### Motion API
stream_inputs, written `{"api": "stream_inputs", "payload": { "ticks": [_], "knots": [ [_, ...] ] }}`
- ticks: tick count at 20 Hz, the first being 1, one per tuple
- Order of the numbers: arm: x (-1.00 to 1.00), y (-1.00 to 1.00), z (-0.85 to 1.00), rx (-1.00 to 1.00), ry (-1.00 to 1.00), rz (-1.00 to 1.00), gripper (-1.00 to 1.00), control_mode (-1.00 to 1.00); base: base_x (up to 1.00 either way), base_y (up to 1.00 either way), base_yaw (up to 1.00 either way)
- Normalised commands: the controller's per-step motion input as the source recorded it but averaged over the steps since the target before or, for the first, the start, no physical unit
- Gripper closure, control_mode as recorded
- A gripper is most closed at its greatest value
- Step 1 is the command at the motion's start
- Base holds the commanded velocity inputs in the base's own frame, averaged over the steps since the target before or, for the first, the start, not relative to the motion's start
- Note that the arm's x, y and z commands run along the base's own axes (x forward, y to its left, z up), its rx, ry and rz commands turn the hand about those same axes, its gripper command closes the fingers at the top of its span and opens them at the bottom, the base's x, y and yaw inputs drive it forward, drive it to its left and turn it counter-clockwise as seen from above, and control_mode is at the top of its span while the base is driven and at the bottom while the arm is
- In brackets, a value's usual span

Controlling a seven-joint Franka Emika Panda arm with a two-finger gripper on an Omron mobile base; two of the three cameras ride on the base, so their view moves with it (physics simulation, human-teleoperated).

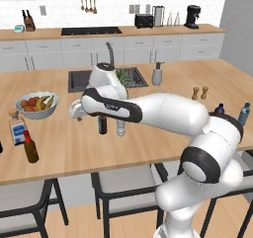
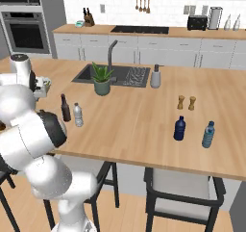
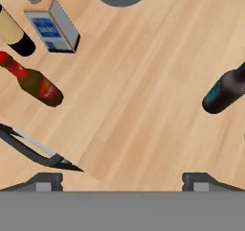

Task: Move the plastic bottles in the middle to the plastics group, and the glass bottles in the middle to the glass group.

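My gripper [image 3: 123,178] is open and empty, looking down on bare counter; in the left base view the gripper [image 1: 74,112] hangs over the island's left half. The brown glass bottle with a red cap [image 1: 30,148] [image 3: 33,82] stands left of it, beside the flat blue-labelled bottle [image 1: 17,128] [image 3: 52,29]. To its right, mid-island, the near-black bottle with a teal label [image 1: 102,125] [image 2: 65,109] [image 3: 224,92] and the clear water bottle [image 1: 120,128] [image 2: 77,115] stand side by side. At the island's right end are the dark-blue bottle [image 2: 179,128] [image 1: 219,108] and the light-blue bottle [image 2: 208,134] [image 1: 243,114].
A bowl of fruit [image 1: 20,105] sits behind the flat bottle. Another dark bottle with a pale label [image 3: 14,36] stands by it. Wooden shakers [image 2: 186,102], a potted plant [image 2: 101,79], a soap dispenser [image 2: 155,77] and the sink [image 2: 86,75] lie further back. Stools [image 1: 116,182] line the near edge.
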Motion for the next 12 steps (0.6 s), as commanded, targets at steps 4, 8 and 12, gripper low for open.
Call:
{"api": "stream_inputs", "payload": {
  "ticks": [4, 8, 12],
  "knots": [
    [0.00, -1.00, 0.15, 0.02, 0.00, -0.05, -1.00, -1.00, 0.00, 0.00, 0.00],
    [0.00, -1.00, 0.09, 0.00, 0.00, -0.03, -1.00, -1.00, 0.00, 0.00, 0.00],
    [0.00, -0.95, 0.00, 0.01, 0.00, 0.00, -1.00, -1.00, 0.00, 0.00, 0.00]
  ]
}}
